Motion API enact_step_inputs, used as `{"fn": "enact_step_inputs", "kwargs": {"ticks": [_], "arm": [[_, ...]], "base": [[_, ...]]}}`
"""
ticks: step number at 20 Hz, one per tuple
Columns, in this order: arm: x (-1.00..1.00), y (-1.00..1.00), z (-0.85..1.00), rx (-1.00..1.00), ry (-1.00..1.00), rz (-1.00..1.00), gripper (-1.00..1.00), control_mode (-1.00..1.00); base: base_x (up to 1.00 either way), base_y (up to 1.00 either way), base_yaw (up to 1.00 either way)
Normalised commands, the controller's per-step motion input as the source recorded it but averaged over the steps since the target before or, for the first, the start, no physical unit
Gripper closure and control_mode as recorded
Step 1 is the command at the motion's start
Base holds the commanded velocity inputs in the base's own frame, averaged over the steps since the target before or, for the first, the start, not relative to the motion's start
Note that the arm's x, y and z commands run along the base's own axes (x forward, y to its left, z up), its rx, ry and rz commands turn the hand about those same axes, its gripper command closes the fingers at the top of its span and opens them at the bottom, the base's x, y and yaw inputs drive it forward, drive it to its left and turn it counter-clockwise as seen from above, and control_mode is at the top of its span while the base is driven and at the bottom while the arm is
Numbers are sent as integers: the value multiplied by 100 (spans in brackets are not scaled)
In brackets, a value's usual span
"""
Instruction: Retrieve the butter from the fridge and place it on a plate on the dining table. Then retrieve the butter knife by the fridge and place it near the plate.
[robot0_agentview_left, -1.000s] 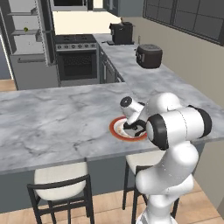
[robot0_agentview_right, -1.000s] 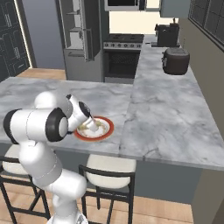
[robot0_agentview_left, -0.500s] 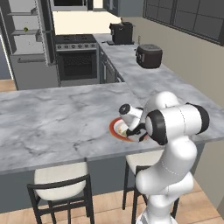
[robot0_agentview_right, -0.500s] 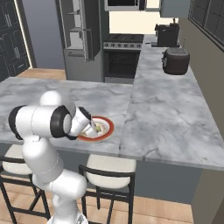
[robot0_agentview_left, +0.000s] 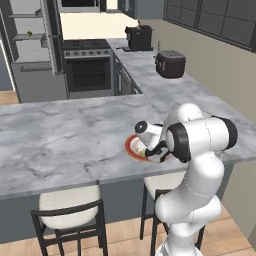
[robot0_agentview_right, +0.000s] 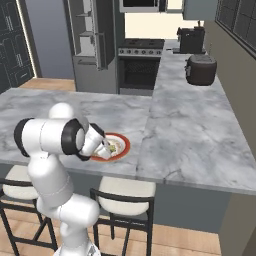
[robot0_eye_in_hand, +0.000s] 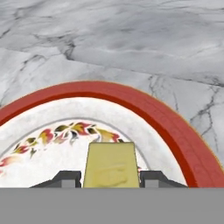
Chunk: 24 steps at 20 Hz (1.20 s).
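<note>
Marble worktop (robot0_agentview_left: 75, 135), butter reaching the plate
Pincer (robot0_eye_in_hand: 111, 178) has come down over the plate (robot0_eye_in_hand: 175, 127), fingers clamping the butter (robot0_eye_in_hand: 110, 166); release looks next

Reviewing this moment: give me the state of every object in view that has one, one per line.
butter: between the end effector's fingertips, low over the plate
end effector: shut on the butter, over the plate
plate: flat on the dining table, near the stool-side edge
dining table: bears the plate
fridge: door open, shelves showing
stools: standing at the dining table's edge, unoccupied
</note>
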Motion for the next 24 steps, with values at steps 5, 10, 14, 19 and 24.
{"fn": "enact_step_inputs", "kwargs": {"ticks": [5, 10, 14, 19, 24], "arm": [[31, 0, 0, 0, 0, 0, 100, -100], [30, 0, 0, 0, 0, 0, 100, -100], [22, 0, -3, 0, -3, 0, 100, -100], [21, 0, -5, 0, -5, 0, 100, -100], [18, 0, -8, 0, -1, 0, 100, -100]], "base": [[0, 0, 0], [0, 0, 0], [0, 0, 0], [0, 0, 0], [0, 0, 0]]}}
